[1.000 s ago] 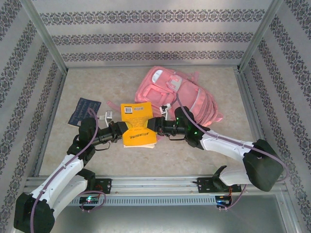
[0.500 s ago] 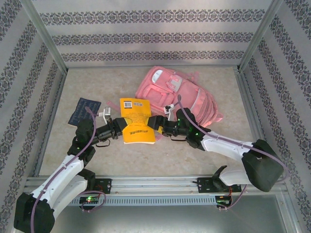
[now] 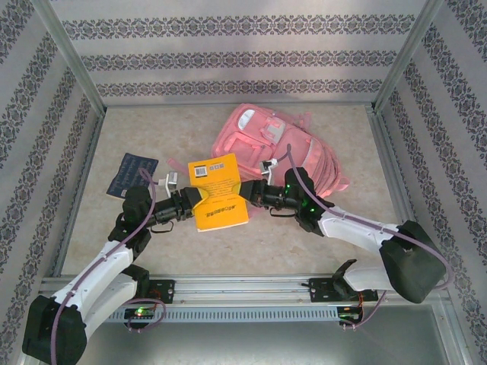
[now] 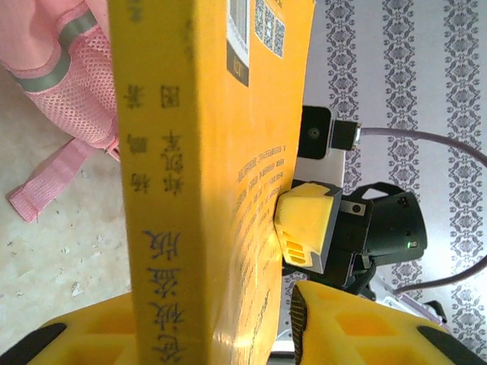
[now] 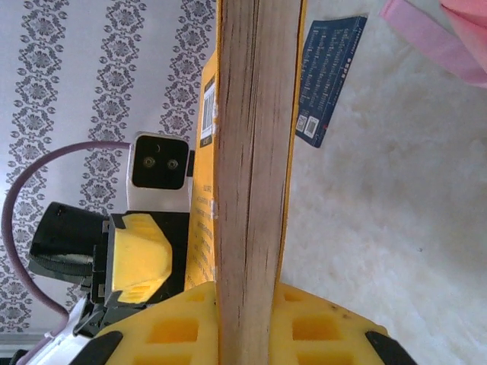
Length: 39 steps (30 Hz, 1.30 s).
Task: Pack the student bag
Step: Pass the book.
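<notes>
Right hand (image 5: pixel 249 312) seemingly grips book (image 5: pixel 255 152) over beige table (image 5: pixel 380 228).

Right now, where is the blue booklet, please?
Top view: the blue booklet lies flat on the left of the table, left of the left gripper and yellow book.

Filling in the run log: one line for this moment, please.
right claw shut on yellow book's page edge | left claw around its spine, grip unclear | student bag behind book
</notes>
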Tool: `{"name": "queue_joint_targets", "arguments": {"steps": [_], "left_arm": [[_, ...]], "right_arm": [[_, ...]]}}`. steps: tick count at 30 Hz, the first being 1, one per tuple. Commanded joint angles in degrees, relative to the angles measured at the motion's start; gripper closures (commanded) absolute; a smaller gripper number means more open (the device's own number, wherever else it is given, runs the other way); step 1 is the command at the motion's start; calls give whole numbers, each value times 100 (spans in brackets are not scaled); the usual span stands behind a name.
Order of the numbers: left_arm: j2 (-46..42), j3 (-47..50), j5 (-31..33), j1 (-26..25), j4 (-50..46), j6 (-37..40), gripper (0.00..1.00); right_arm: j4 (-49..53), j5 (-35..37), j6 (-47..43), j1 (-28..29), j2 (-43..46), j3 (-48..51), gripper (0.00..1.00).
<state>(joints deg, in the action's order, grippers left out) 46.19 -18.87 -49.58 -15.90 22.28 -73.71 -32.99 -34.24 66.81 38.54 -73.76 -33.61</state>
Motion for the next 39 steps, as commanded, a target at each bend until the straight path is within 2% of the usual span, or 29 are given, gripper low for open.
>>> {"name": "queue_joint_targets", "arguments": {"steps": [1, 4, 8, 13, 16, 18, 20, 21, 26, 29, 32, 35, 39], "left_arm": [[-1, -251, -311, -7, 323, 256, 59], [109, -349, -409, -8, 420, 273, 60], [251, -261, -396, -28, 877, 103, 67], [400, -211, -230, -187, 1146, 39, 65], [564, -231, -134, -357, 1325, 11, 76], [623, -218, -29, -396, 1469, -50, 92], [565, -187, 157, -400, 1559, -133, 100], [510, -194, 284, -398, 1560, -169, 100], [23, -341, 1111, -396, 1238, -232, 100], [-204, -440, 1608, -398, 1098, -275, 100], [-264, -517, 1958, -398, 1180, -390, 100], [-230, -524, 2241, -399, 1362, -562, 100], [-191, -491, 2537, -420, 1565, -795, 100]], "right_arm": [[65, -315, -294, -97, 229, 51, 95], [31, -589, -273, -119, 178, 12, 97], [9, -748, -244, -121, 192, 28, 97], [-3, -787, -208, -115, 212, 64, 97], [-22, -777, -163, -94, 186, 73, 95], [16, -696, -134, -105, 226, 103, 83], [131, -384, -75, -119, 414, 196, 65], [223, -140, -37, -132, 573, 286, 56], [346, 1391, 321, 6, 1716, 946, 29], [338, 2440, 713, 289, 2463, 1353, 22], [136, 3152, 995, 625, 2938, 1673, 11], [142, 3354, 999, 919, 3009, 1477, 2], [-277, 3429, 1080, 1186, 2661, 1216, 2]]}}
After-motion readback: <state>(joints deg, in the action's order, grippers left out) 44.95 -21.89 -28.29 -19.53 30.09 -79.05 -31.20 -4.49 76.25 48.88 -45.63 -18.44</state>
